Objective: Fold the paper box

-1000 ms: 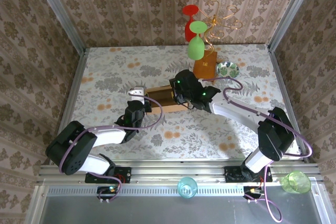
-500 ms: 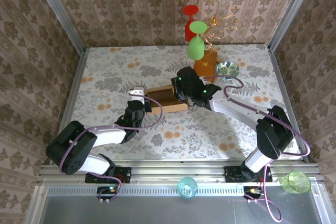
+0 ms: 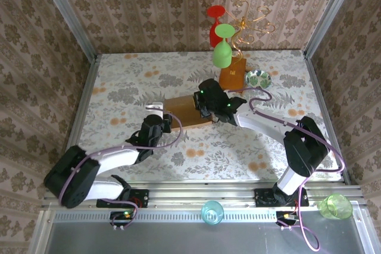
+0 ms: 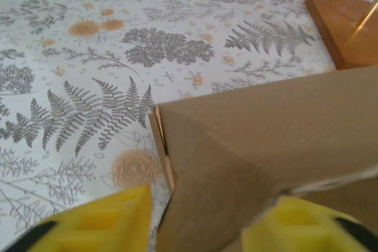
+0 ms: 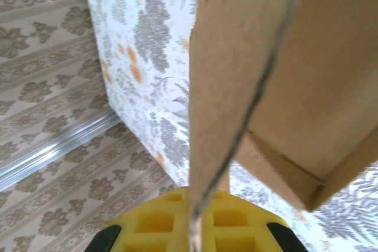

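The paper box [image 3: 181,110] lies mid-table, a shallow light-brown cardboard rectangle with a flat panel over its top. My right gripper [image 3: 205,100] is at its right end. In the right wrist view it [image 5: 198,219] is shut on the thin edge of an upright cardboard flap [image 5: 236,45], and the box's open inside shows to the right. My left gripper [image 3: 162,122] is at the box's near left corner. In the left wrist view its yellow fingers [image 4: 94,222] stand apart, open, with the box's corner [image 4: 266,140] between them.
A gold wire stand on an orange-brown wooden base [image 3: 232,77] holds a green glass [image 3: 221,55] and a red one behind the box. A small patterned bowl [image 3: 258,78] sits beside it. A blue cup [image 3: 212,211] and a green cup [image 3: 335,206] stand by the front rail.
The top panel has come down over the box, hiding its dark inside. My left gripper has opened at the box's corner. The right gripper closed on the flap.
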Motion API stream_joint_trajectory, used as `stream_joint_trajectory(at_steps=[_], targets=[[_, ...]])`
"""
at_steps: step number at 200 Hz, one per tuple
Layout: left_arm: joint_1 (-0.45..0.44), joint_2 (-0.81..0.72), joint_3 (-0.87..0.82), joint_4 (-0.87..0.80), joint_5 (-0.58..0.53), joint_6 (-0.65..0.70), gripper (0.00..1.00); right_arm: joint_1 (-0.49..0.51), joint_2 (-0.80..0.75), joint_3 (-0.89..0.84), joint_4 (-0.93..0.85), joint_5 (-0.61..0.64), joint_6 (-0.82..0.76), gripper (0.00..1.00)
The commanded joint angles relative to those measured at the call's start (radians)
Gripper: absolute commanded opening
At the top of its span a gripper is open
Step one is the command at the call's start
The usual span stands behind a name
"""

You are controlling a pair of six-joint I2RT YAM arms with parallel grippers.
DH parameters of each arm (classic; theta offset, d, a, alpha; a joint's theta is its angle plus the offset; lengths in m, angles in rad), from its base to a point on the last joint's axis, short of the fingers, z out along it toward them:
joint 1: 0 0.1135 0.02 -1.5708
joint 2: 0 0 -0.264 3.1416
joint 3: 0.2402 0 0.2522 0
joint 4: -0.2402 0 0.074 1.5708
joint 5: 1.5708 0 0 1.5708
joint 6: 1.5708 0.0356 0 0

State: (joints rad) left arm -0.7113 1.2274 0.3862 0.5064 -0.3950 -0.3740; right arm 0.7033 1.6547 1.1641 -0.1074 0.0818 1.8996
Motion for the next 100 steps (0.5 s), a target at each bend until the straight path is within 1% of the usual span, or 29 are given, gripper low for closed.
stream_joint_trajectory(at_steps=[1, 9, 34, 49, 60, 69, 79, 93, 100], targets=[[-0.02, -0.174, -0.004, -0.257, 0.079, -0.14, 0.5, 0.001, -0.045, -0.091, 0.022, -0.011, -0.023, 0.0], [-0.032, -0.253, -0.016, -0.314, 0.089, -0.173, 0.52, 0.001, -0.056, -0.119, 0.043, -0.011, -0.028, 0.0], [-0.048, -0.494, -0.044, -0.552, 0.121, -0.293, 0.53, -0.001, -0.071, -0.187, 0.101, -0.023, -0.033, 0.0], [-0.048, -0.642, -0.045, -0.692, 0.111, -0.359, 0.53, -0.001, -0.072, -0.202, 0.114, -0.032, -0.034, 0.0], [-0.046, -0.727, -0.025, -0.799, 0.078, -0.398, 0.57, 0.001, -0.073, -0.209, 0.118, -0.035, -0.035, 0.0], [-0.036, -0.762, -0.002, -0.867, 0.051, -0.427, 0.6, 0.001, -0.072, -0.211, 0.118, -0.042, -0.037, 0.0], [-0.007, -0.767, 0.025, -0.903, 0.053, -0.444, 0.61, 0.001, -0.07, -0.211, 0.118, -0.048, -0.047, 0.0], [0.061, -0.718, 0.062, -0.903, 0.12, -0.467, 0.6, 0.001, -0.068, -0.218, 0.112, -0.057, -0.064, 0.0], [0.104, -0.67, 0.083, -0.884, 0.185, -0.479, 0.59, 0.001, -0.068, -0.227, 0.118, -0.061, -0.073, 0.0]])
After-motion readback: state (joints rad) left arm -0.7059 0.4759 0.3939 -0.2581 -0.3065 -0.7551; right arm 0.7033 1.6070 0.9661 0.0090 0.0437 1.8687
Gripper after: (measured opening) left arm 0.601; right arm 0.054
